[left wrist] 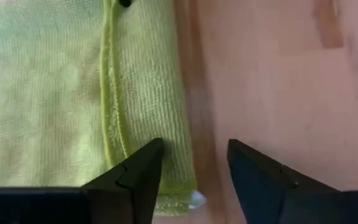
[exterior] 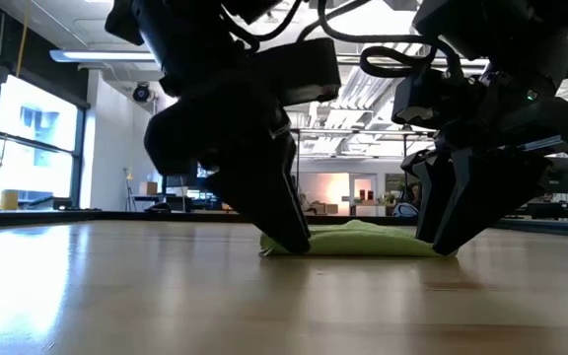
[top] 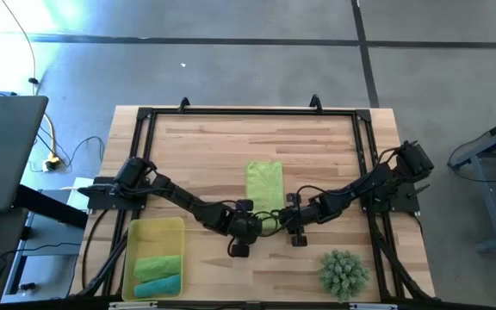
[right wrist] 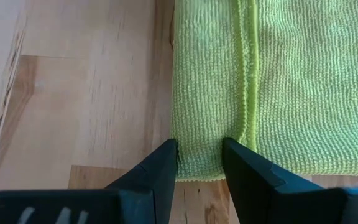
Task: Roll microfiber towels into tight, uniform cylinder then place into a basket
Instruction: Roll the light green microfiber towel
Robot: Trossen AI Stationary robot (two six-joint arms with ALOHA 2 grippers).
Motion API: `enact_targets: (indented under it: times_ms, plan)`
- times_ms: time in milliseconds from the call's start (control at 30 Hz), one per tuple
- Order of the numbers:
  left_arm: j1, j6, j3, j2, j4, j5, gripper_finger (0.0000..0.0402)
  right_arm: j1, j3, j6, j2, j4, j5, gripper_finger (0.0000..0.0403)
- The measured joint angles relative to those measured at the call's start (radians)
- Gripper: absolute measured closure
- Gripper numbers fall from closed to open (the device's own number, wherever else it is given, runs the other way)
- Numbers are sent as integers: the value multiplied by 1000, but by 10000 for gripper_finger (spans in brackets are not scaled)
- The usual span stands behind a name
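Claws both down at near fold of lime towel (top: pixel 264 183): my left claw (left wrist: pixel 194 163) spread apart, my right claw (right wrist: pixel 199 160) open astride folded edge.

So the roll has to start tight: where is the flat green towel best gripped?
Likely at the folded near edge of the green towel, one corner per gripper, from above. The left gripper and right gripper each sit at an end of that fold, which gives a thicker lip than the flat cloth.
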Motion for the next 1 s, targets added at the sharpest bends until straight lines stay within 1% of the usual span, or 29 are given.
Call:
enact_targets:
  times_ms: [133, 233, 333, 433, 567, 767, 867, 1000]
  plan:
    - [0, 41, 2, 0, -48, -39, 207, 0, 0, 0, 0, 1, 0, 280]
    - [2, 37, 3, -1, -76, -58, 195, 0, 0, 0, 0, 3, 0, 280]
    - [10, -6, 5, 12, -79, -33, 193, 0, 0, 0, 0, 4, 0, 280]
    - [18, -90, 5, 28, -85, 9, 200, 0, 0, 0, 0, 4, 0, 280]
    - [23, -178, 6, 35, -85, 27, 231, 0, -1, -3, -10, 1, -3, 280]
    - [23, -215, 5, 38, -78, 17, 303, 5, -7, -33, -99, -44, -31, 280]
    - [23, -242, 5, 38, -81, 17, 334, 24, -5, -85, -127, -33, -21, 280]
    - [24, -263, 2, 38, -62, 19, 363, 73, -5, -192, -124, -12, 13, 280]
